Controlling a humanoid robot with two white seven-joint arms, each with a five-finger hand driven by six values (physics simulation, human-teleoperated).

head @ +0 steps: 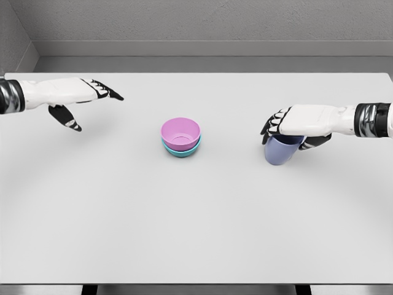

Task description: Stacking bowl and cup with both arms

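The robot's left hand (77, 101) hangs over the tabletop (123, 233) toward its left edge, fingers spread and holding nothing, well apart from everything on the white surface. Near the middle of the tabletop, somewhat toward the far edge, a pink bowl (180, 132) sits nested inside a teal bowl (182, 150), both upright, the stacking of the bowls apparently done. Toward the right edge the right hand (295, 126) covers the top of a blue-violet cup (280, 151), fingers curled down over its rim on the bowls' side and the thumb on the other; the cup leans slightly and seems gripped from above, though whether its base is clear of the table cannot be told. The step in hand looks to be carrying the cup leftward to the bowls. To do that well, the grip should stay firm, the cup should rise above the pink rim before crossing, level out, and come down centred in the bowl; a low or hurried approach could knock the stack sideways.
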